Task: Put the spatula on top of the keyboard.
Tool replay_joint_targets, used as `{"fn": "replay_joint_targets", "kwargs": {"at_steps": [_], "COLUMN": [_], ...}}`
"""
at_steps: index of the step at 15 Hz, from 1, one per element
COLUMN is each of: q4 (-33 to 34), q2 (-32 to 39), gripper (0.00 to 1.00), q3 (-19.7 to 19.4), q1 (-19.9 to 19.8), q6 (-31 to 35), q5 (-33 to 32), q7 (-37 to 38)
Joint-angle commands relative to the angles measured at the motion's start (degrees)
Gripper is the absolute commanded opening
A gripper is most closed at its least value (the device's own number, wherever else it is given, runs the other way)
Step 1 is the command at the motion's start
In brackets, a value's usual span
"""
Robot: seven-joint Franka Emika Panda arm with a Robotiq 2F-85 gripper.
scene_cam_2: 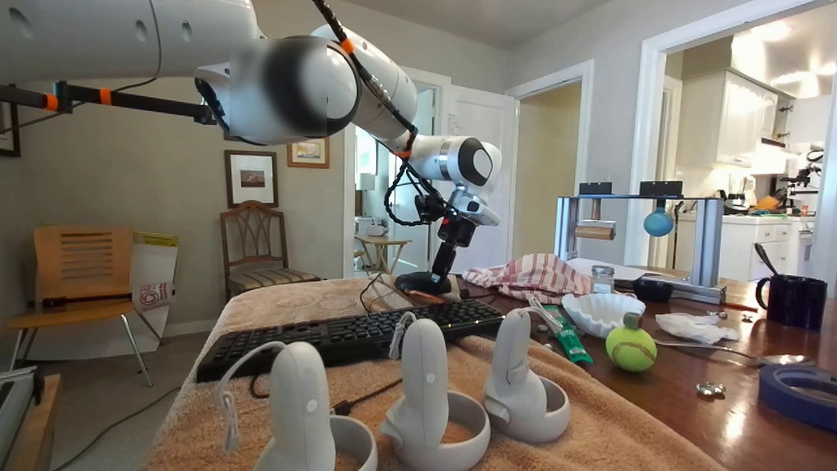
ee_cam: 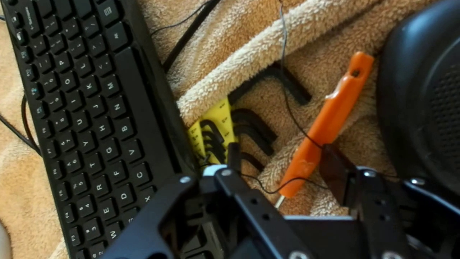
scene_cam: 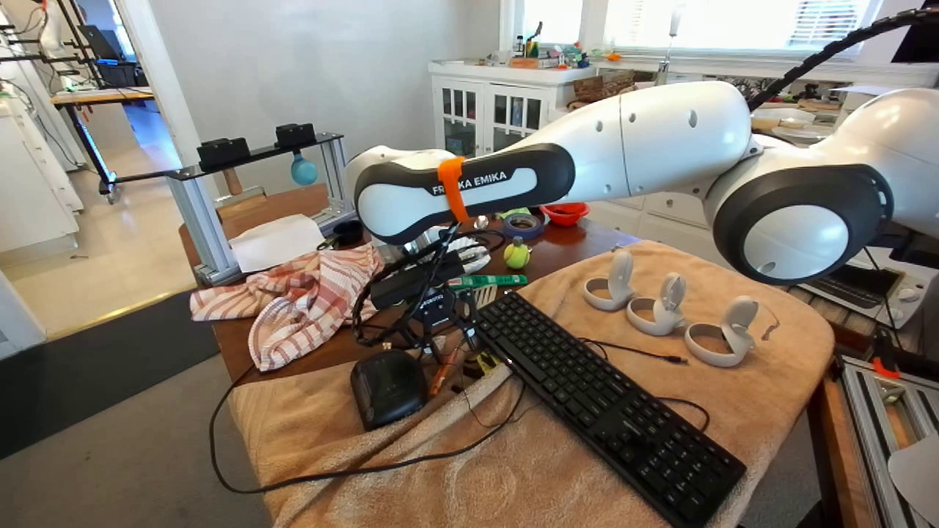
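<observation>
Keyboard [scene_cam: 605, 402] near right; my gripper [ee_cam: 280, 153] spread above what I take for the spatula's orange handle [ee_cam: 326, 123], left of it.

Nearest in an exterior view, the keyboard slants across the tan towel [scene_cam: 477, 469], a broad, flat landing, I judge. To its left, a rounded black device [scene_cam: 389, 389] and a yellow hex-key set [ee_cam: 222, 116] flank that handle, likely crowding my approach. Nothing is clasped: the fingers [ee_cam: 336, 172] stand apart, the handle's lower part between them in the wrist view, presumably for a roughly crosswise pinch. Farther off, a slotted head [scene_cam: 484, 295] lies by the keyboard's far end (likely the same tool's, though I can't trace the join).
</observation>
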Motion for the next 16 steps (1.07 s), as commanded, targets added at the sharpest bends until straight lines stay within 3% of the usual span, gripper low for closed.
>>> {"fn": "replay_joint_targets", "kwargs": {"at_steps": [1, 16], "q4": [2.4, 2.4], "q2": [1.8, 2.6], "gripper": [0.59, 0.55], "q3": [-0.4, -0.7], "q1": [0.3, 0.0], "q6": [1.1, 0.4], "q5": [-0.2, -0.3], "q7": [1.1, 3.2]}}
